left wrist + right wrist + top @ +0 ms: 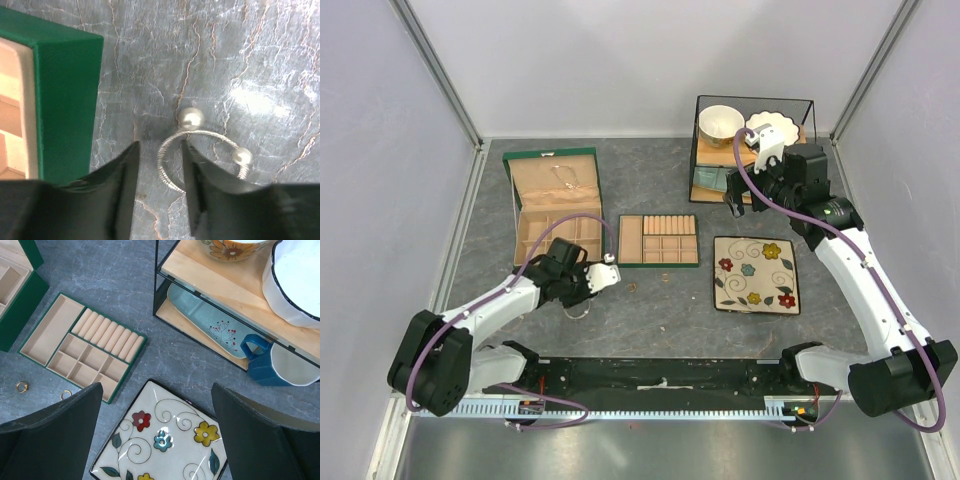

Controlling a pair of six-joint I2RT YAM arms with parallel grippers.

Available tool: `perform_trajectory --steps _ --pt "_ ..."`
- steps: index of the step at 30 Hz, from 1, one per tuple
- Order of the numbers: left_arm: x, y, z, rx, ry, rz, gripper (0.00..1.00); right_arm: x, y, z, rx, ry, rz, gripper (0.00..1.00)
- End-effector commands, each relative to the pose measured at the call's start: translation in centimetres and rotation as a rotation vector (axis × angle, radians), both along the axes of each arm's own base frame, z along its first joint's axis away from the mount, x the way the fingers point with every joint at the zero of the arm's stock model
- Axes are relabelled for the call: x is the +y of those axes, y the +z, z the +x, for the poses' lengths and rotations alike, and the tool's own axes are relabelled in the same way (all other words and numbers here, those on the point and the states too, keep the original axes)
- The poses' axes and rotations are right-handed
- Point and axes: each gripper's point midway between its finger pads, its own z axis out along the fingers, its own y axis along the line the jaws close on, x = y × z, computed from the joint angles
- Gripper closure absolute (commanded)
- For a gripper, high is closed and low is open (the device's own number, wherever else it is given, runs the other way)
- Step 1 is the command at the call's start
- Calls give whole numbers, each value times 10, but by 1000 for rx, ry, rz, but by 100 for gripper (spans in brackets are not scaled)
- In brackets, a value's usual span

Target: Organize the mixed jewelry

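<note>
Grey marbled tabletop [225, 60]: left gripper [160, 147], half spread, straddles a silver pearl-tipped bangle [161, 165]; right gripper [157, 390] gapes wide above a floral plate [172, 457].

The left fingers [582, 296] point down at the table [670, 320], a thin silver bangle [578, 312] lying at their tips. The green box [555, 205] sits just beyond them, the tray [659, 240] to their right, a gold ring [631, 287] between. The right fingers [732, 200] hang beside the rack [752, 140], with a flowered plate [755, 274] nearer the arm's base
</note>
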Motion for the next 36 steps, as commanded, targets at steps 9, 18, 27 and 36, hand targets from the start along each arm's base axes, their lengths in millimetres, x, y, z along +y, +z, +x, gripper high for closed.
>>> perform_trajectory --steps 9,18,27,36 --pt "8 -9 -31 77 -8 32 98 -1 14 -1 -58 -3 -1 2" --pt "-26 93 -20 -48 -9 -203 98 2 13 3 -47 2 7 2" --pt "-35 179 55 -236 147 -222 98 2 15 3 -51 4 9 2" --pt "-17 156 147 -314 302 -114 98 -1 17 -2 -65 -2 3 2"
